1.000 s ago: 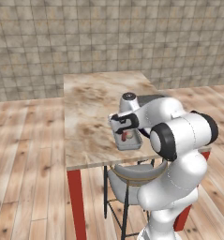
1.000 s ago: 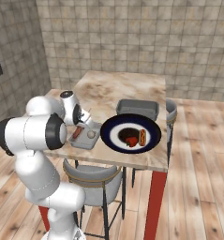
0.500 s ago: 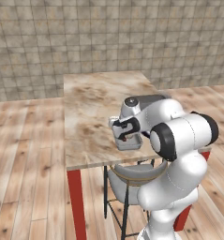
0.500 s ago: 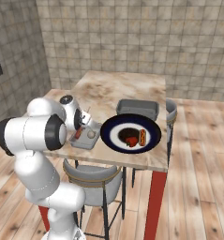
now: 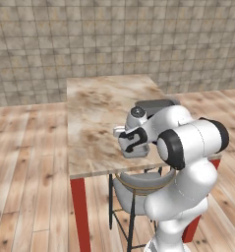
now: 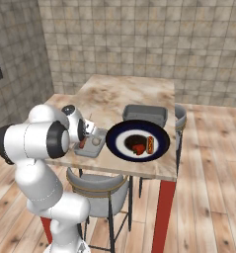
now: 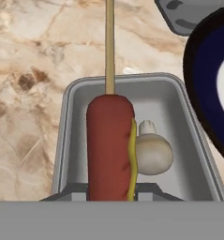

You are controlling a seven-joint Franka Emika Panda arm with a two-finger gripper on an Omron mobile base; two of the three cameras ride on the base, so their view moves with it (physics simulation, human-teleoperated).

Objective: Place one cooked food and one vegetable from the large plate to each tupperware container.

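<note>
My gripper [image 7: 111, 190] is shut on a corn dog [image 7: 109, 145], a red sausage with a mustard stripe on a wooden stick. It hangs low over the near tupperware container [image 7: 66, 122], a grey tray in which a pale mushroom [image 7: 153, 152] lies beside the sausage. Whether the corn dog touches the tray floor I cannot tell. In the right base view my gripper [image 6: 85, 141] hovers at this tray [image 6: 92, 147], left of the large plate [image 6: 114, 136]. The plate carries a red piece [image 6: 137, 147] and an orange piece [image 6: 150, 144]. The second tupperware container [image 6: 144, 113] stands behind the plate.
All of this sits near the front edge of a marble-topped table [image 5: 99, 113] with red legs. A grey stool [image 6: 97, 185] is tucked under the front edge and another chair [image 6: 178, 116] stands at the right side. The table's far and left parts are bare.
The hand with the corn dog has sunk slightly toward the near tray. The plate and trays have stayed put.
</note>
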